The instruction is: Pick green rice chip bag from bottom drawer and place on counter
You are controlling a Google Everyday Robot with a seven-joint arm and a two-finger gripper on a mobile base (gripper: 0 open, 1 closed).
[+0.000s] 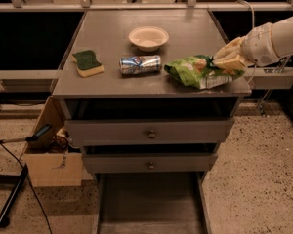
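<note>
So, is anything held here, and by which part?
Cannot be told: the gripper sits at the right end of the green rice chip bag on the counter.

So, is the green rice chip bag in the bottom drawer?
No, the green rice chip bag lies on the counter, the gripper at its right end.

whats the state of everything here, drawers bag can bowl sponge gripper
bottom drawer, pulled out, open
middle drawer, pushed in
top drawer, pushed in
green rice chip bag, lying crumpled on the counter, near its front right corner
can, lying on its side
bowl, upright
sponge, flat, green side up
gripper, at the bag's right end
</note>
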